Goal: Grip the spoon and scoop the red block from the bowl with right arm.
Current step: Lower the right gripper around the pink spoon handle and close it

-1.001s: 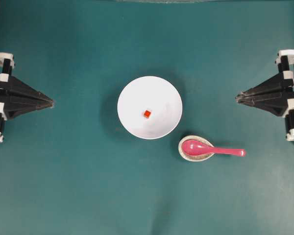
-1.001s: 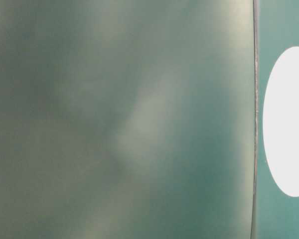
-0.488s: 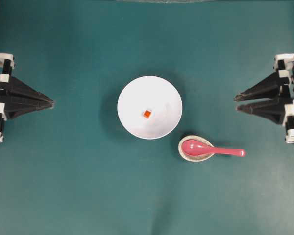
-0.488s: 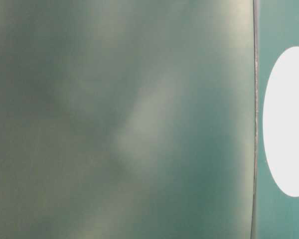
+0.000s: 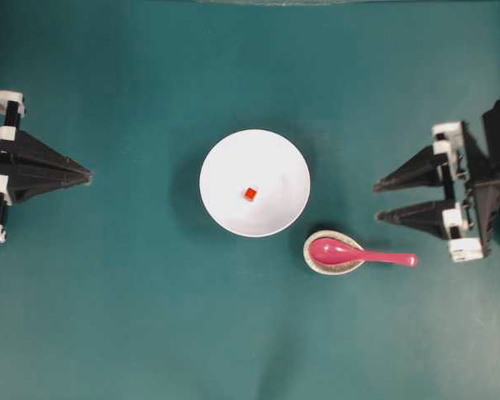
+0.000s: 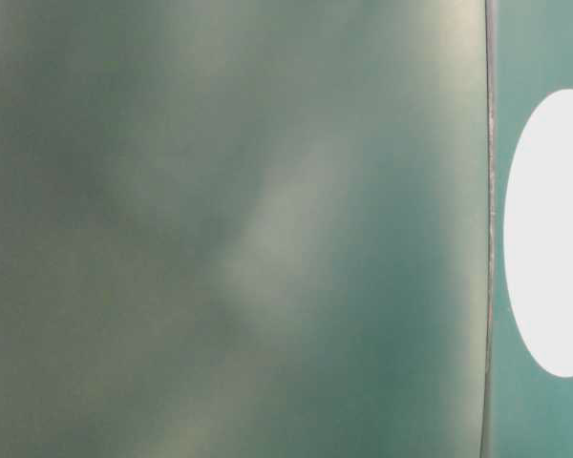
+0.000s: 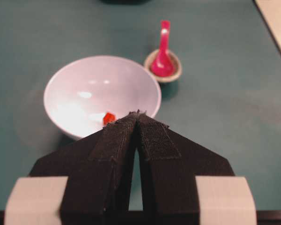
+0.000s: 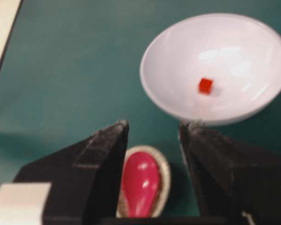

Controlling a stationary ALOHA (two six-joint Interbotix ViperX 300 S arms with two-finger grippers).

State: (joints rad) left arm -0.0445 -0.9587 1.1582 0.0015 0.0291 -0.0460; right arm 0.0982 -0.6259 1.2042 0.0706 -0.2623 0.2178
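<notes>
Overhead: the right pincer (image 5: 377, 199) is seen spread wide, empty; the spoon (image 5: 358, 253) lies just below-left of it, scoop in a small dish (image 5: 315, 262). Right wrist: the scoop sits between the jaws. Glossy, likely slippery; the straight handle is judged the hold.

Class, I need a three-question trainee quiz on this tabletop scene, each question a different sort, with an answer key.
1. True or false: the red block lies inside the white bowl.
2. Multiple choice: the pink spoon's scoop rests in A) the white bowl, B) the small speckled dish, C) the right tool.
3. Fill in: the left tool is ____, while the right tool is open.

Key: 1 true; 2 B; 3 shut.
</notes>
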